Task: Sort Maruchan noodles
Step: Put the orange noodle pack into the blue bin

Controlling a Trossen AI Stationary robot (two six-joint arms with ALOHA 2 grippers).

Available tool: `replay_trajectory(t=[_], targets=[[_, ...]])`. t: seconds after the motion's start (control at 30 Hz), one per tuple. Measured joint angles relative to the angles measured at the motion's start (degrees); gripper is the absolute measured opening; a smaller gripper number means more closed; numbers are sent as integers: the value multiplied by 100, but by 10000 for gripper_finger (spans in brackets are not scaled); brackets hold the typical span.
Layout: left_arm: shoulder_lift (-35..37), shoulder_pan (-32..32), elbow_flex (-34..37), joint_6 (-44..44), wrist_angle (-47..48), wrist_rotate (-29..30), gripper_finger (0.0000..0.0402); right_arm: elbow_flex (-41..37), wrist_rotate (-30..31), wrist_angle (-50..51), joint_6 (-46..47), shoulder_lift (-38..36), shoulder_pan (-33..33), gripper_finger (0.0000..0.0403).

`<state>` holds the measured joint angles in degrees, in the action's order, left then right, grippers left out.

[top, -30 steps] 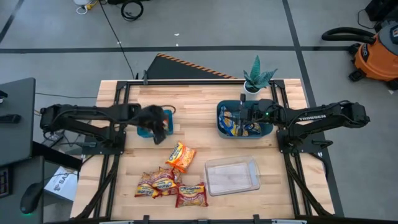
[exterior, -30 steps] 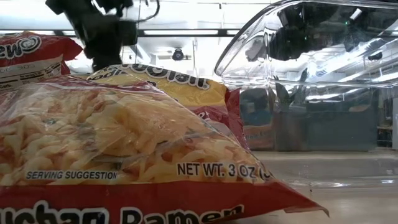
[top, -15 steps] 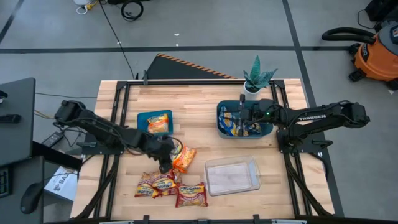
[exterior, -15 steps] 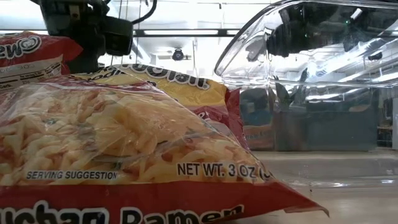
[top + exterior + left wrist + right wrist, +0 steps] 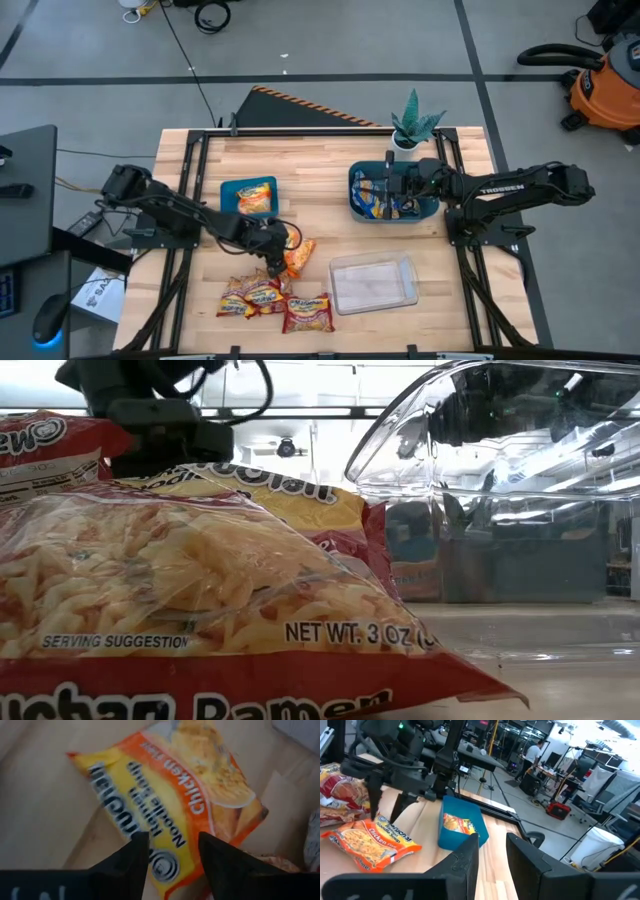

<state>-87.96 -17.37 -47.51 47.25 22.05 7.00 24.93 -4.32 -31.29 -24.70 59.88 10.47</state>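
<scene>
A wooden bench [image 5: 320,160] seen from above, with a robot arm along each side. Toward the left edge, a teal bin [image 5: 249,196] already holds one orange noodle packet. Just nearer the front, the left gripper [image 5: 278,257] hovers low over a loose orange chicken packet [image 5: 297,256], fingers spread open and holding nothing. Three red-and-yellow packets [image 5: 275,298] lie unsorted near the front edge, beside an empty clear container [image 5: 373,282]. Toward the right edge, a second teal bin [image 5: 391,194] holds blue-and-yellow packets, with the right gripper [image 5: 389,186] parked over it, fingers apart and empty. Sorting looks roughly half done. Both wrist views show the packet's lettering by the left gripper's fingers [image 5: 131,857]; the table-level view is mostly filled by a red packet [image 5: 200,610].
</scene>
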Motion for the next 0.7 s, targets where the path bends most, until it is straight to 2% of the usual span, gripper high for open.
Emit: replay_trajectory(t=[0.2,0.47,0.6,0.7], targets=[[-286,201,-37,-350,99,-216,180,0,-11,2,-40,0,65,105],[-230,515,-48,-1313,620,201,166,0,-22,-31,-77,0,65,105],[-253,534,-422,-1806,1804,286,157,0,-24,18,-77,0,65,105],[-260,534,-837,-1828,2595,346,155,0,-24,57,-77,0,65,105]])
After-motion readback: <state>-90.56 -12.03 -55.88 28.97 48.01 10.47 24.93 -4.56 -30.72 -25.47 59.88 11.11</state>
